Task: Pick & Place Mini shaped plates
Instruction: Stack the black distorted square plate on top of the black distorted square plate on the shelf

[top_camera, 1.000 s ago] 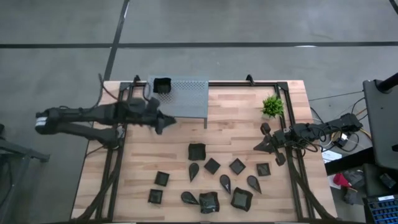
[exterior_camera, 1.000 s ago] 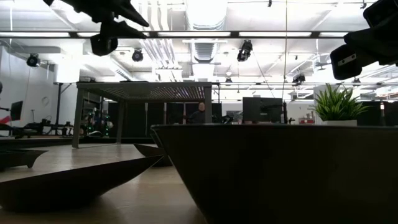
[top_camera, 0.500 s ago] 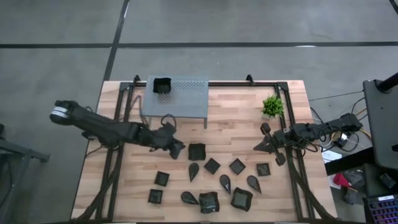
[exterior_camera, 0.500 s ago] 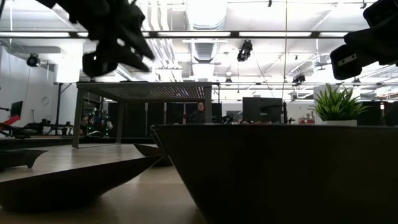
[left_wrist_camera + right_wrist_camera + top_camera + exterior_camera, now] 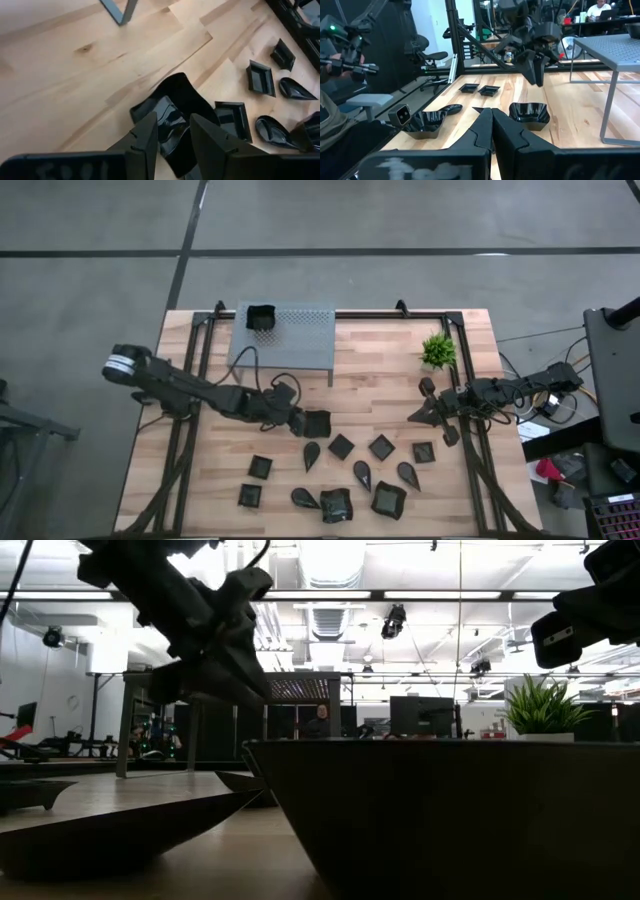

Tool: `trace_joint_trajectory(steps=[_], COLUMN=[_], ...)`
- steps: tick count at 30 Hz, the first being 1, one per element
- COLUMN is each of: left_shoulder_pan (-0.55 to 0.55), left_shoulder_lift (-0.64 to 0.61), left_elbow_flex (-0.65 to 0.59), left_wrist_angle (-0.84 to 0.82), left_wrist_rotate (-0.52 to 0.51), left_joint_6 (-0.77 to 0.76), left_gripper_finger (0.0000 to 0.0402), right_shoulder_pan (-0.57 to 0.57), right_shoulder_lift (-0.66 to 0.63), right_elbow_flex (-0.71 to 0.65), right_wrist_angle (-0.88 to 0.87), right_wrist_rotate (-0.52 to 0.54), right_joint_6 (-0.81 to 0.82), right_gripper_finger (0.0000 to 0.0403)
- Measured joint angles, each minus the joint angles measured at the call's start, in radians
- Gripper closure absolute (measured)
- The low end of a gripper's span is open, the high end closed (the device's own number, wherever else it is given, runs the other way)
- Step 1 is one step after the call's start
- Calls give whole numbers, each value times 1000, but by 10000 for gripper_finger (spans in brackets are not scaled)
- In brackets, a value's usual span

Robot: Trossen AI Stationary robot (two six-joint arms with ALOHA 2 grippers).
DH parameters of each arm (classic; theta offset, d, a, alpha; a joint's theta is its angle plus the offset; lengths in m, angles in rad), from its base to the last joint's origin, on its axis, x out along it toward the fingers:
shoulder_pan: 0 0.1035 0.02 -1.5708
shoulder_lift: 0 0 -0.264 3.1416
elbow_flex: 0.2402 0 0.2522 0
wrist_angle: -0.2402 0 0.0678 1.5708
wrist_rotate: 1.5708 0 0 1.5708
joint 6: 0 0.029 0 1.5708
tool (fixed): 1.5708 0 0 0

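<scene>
1. My left claw (image 5: 297, 423) hangs spread just above the larger black wavy-rimmed plate (image 5: 317, 424) at mid-bench; in my left wrist view its two fingers (image 5: 150, 137) straddle that plate's (image 5: 172, 112) glossy hollow, and I cannot tell whether they touch it. The plate holds nothing.
2. Just beyond it on the light wooden bench (image 5: 380, 390) lie the other small black plates, all with nothing in them: a teardrop plate (image 5: 311, 455), a diamond plate (image 5: 341, 446), a second diamond plate (image 5: 381, 447) and a square plate (image 5: 424, 451) in one row.
3. Nearer the front edge sit a square plate by the left rail (image 5: 260, 467), another square below it (image 5: 249, 495), three more teardrops (image 5: 362, 472), and two larger wavy-rimmed plates (image 5: 336, 504).
4. My right claw (image 5: 418, 416) rests at the bench's right edge, fingers pressed together on nothing.
5. Farther back stands the grey perforated metal stand (image 5: 300, 340), with one black square plate (image 5: 261, 317) on its top at the left corner.
6. The small green plant (image 5: 438, 350) sits toward the far right corner.
</scene>
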Motion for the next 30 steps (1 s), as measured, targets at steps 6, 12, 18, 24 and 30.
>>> trace_joint_trajectory(steps=[6,12,18,24,30], left_shoulder_pan=[1,1,1,0,0], left_shoulder_lift=[62,87,116,146,176], left_elbow_flex=[0,0,0,0,0], left_wrist_angle=[-5,-6,-3,10,19], left_wrist_rotate=[-5,-17,-22,-19,-13], left_joint_6=[-1,-2,-10,-19,-5], left_gripper_finger=[294,294,294,294,294], right_shoulder_pan=[0,0,0,0,0], right_shoulder_lift=[0,0,0,0,0], right_elbow_flex=[0,0,0,0,0], right_wrist_angle=[0,0,0,0,0], right_wrist_rotate=[0,0,0,0,0], right_joint_6=[0,0,0,0,0], right_gripper_finger=[394,394,394,394,394])
